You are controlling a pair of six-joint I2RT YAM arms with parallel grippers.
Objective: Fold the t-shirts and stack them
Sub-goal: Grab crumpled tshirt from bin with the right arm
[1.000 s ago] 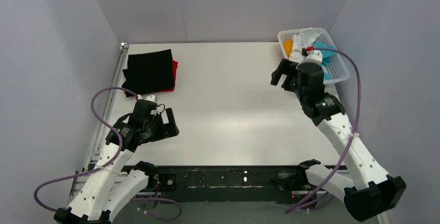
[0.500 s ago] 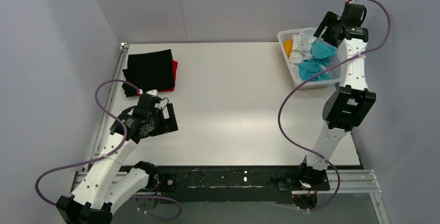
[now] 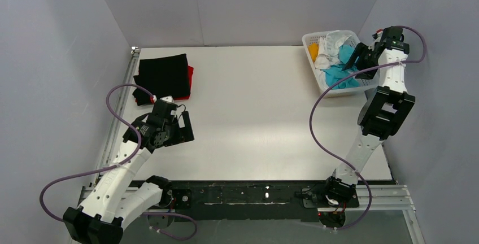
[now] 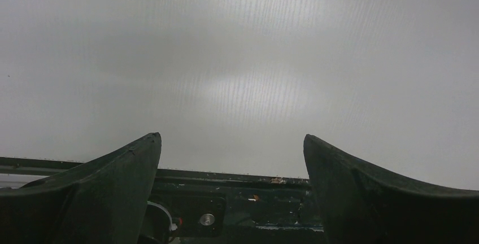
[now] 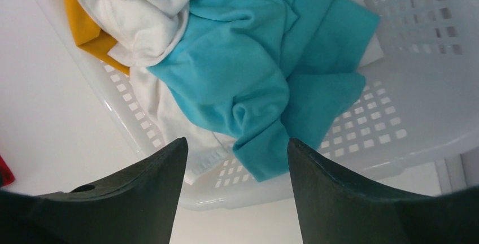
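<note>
Briefly, changes first.

Item 1, your right gripper (image 3: 356, 61) (image 5: 236, 142): half a second earlier it stood high above the far right corner of the white mesh basket (image 3: 342, 91) (image 5: 412, 80). It had since dropped and hung over the basket's right side, pointing down at the cloth. A full second earlier it was over the table (image 3: 254, 120), left of the basket. Its jaws stood apart, released, with nothing between them (the wrist view showed both fingers clear of the fabric).

Item 2, your left gripper (image 3: 186, 129) (image 4: 232, 136): it had barely shifted over that second. It sat low over bare table towards the left side, jaws spread wide and empty.

Item 3, folded stack: unchanged at the far left of the table. The black t-shirt (image 3: 164, 76) lay on top, and the red t-shirt (image 3: 190, 79) beneath it showed along the right edge.

Containers: one basket, at the table's far right corner. Contents as follows.
- The turquoise t-shirt (image 3: 341, 75) (image 5: 248, 69) was crumpled and uppermost, spread over the basket's middle and near side.
- A white garment (image 3: 327, 47) (image 5: 141, 12) was bunched just beside the turquoise one, and touching it.
- A yellow-orange garment (image 3: 313, 51) (image 5: 79, 21) lay along the far left side, partly under the white one.

You had not yet taken hold of the turquoise t-shirt. It lay in the basket, directly below the right gripper.
</note>
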